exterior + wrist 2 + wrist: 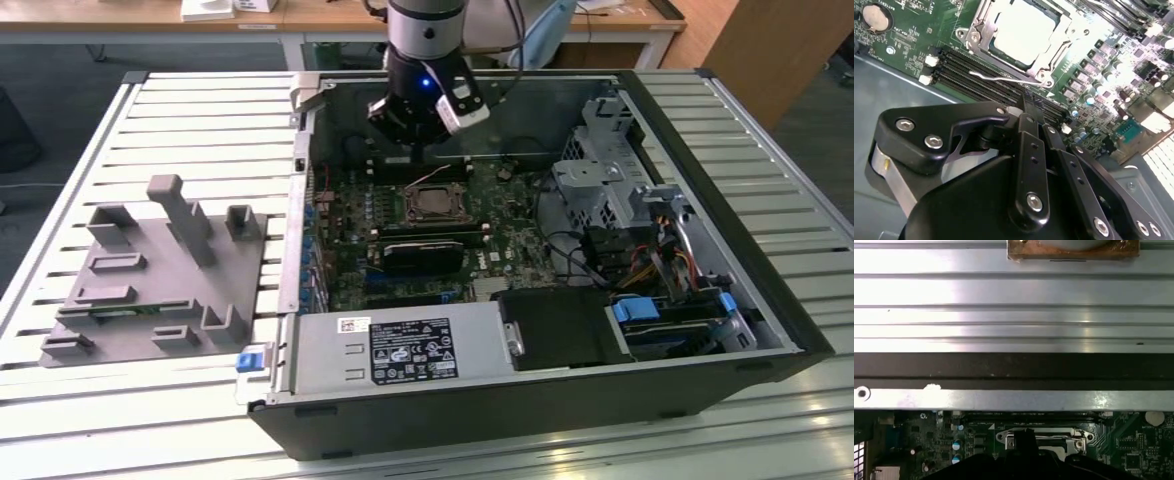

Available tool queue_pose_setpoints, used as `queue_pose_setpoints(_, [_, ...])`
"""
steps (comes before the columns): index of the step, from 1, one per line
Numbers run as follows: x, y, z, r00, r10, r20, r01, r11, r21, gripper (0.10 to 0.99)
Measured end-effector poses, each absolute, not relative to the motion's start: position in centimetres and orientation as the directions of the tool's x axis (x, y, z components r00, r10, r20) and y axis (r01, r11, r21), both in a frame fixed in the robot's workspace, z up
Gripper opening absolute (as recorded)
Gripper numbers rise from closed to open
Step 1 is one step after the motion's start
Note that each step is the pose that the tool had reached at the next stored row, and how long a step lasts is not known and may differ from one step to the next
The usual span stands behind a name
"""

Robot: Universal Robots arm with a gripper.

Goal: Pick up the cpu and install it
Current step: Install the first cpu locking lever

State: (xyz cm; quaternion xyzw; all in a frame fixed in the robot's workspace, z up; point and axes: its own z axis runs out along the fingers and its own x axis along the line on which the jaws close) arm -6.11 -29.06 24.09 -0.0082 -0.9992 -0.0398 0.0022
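Black fingers (1026,107), pressed together and empty, hover beside one socketed cpu (1024,30).

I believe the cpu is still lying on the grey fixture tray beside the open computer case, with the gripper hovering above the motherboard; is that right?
Not quite. The cpu is not on the grey fixture tray; it sits in the motherboard socket inside the open computer case, as the second wrist view shows. The rest holds: the gripper hovers above the motherboard, close to the socket.
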Motion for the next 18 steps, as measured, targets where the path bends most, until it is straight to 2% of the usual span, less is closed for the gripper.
queue_pose_setpoints(18, [-4.4,-28.8,22.2,-1.0,-0.015,0.005,-0.014,0.997,0.077,0.106])
